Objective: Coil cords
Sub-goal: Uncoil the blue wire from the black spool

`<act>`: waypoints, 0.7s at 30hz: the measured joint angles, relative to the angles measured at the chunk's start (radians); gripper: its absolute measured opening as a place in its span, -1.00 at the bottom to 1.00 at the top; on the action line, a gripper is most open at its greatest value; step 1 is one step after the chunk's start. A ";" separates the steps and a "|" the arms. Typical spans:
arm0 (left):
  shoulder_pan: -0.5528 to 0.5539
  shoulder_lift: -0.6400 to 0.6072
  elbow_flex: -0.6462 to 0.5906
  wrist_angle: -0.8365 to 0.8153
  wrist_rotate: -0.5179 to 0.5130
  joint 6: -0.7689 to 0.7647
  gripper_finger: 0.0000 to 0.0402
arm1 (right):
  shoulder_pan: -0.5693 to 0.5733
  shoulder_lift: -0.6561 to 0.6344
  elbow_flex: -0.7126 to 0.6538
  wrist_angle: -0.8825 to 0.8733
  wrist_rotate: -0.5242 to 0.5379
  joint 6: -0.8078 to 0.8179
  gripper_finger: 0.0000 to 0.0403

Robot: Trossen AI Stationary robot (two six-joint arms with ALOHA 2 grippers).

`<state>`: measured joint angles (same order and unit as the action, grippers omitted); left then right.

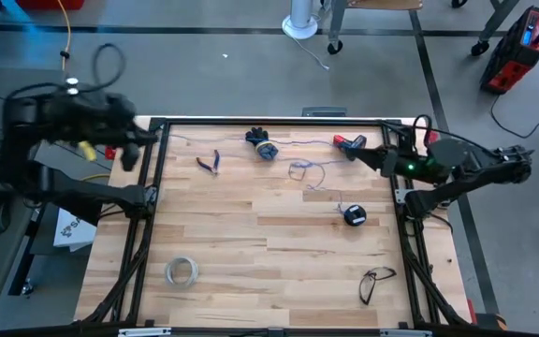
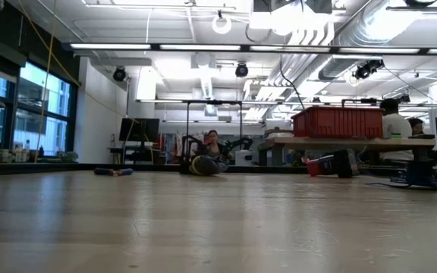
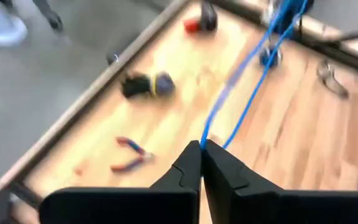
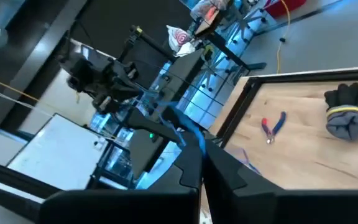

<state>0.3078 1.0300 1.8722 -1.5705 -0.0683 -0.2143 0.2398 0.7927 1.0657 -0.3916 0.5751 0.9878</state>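
My left gripper's fingers are pinched shut on the blue wire, and the right gripper pinches it too. I judge both hold it raised but slack between them. On the table, wire loops lie near one o'clock, the spool toward three.

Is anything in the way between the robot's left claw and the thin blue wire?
Nothing visible is. The left gripper is already shut on the very thin bluish-grey wire, which runs from its fingertips toward the small round dark spool. The right gripper sits at the wooden table's right edge.
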 joint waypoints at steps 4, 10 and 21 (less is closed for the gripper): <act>-0.001 0.045 -0.013 0.265 0.059 0.110 -1.00 | -0.014 0.033 0.000 -0.008 -0.009 0.001 -1.00; 0.000 0.098 -0.012 0.412 -0.034 0.258 -0.91 | -0.025 0.068 0.000 -0.017 -0.069 0.023 -1.00; -0.054 0.115 -0.012 0.152 0.085 0.149 -0.17 | -0.026 0.150 0.000 -0.045 -0.136 0.087 -1.00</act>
<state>0.2541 1.1446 1.8598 -1.4188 0.0171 -0.0650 0.2138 0.9425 1.0657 -0.4362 0.4393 1.0752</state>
